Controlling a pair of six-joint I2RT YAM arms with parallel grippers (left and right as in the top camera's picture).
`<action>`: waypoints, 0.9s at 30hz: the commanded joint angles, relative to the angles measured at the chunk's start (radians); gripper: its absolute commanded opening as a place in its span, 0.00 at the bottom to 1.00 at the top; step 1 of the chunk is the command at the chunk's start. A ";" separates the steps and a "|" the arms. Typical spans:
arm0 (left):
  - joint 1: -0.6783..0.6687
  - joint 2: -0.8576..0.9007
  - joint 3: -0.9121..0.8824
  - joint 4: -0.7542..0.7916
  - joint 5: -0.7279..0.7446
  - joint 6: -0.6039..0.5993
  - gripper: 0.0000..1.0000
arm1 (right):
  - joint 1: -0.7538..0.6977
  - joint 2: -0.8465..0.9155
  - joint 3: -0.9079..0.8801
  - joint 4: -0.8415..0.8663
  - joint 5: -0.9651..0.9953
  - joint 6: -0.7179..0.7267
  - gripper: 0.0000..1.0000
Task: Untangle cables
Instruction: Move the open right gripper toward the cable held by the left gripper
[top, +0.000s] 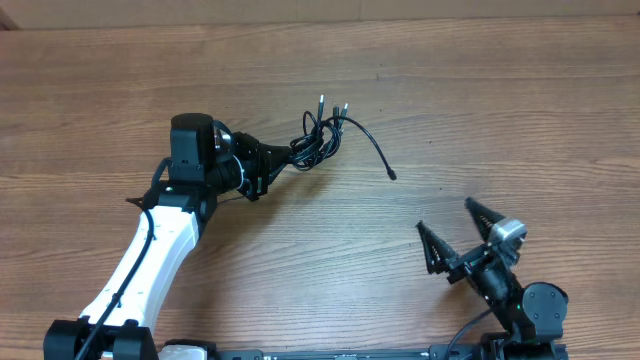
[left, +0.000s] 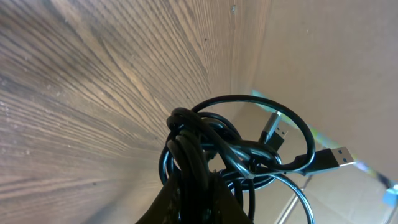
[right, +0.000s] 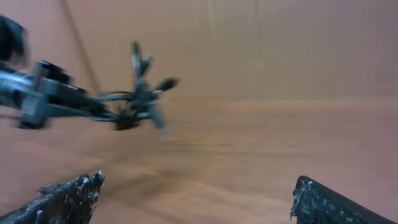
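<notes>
The left hand is clamped shut on the knot of thin black cables with small plug ends, apparently lifting it off the wooden table so the wide-open, empty right hand can tease strands loose.

Left arm white-shelled, black joints, thin black wire along it, right arm black, grey camera block, fingers seemingly ridged.

Overhead, you look down at a slant on the brown wooden table. Your left wrist view sits close against the knotted bunch of thin black cables; your right wrist view sees it farther off, upper left.
</notes>
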 joint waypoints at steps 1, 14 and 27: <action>-0.001 -0.025 0.028 0.008 0.041 -0.075 0.04 | -0.003 0.006 -0.010 0.006 -0.156 0.257 1.00; -0.001 -0.025 0.028 -0.001 0.047 -0.327 0.04 | -0.003 0.008 -0.009 0.045 -0.403 0.590 1.00; 0.000 -0.024 0.028 -0.022 0.075 -0.372 0.04 | -0.003 0.008 -0.010 0.216 -0.203 0.666 1.00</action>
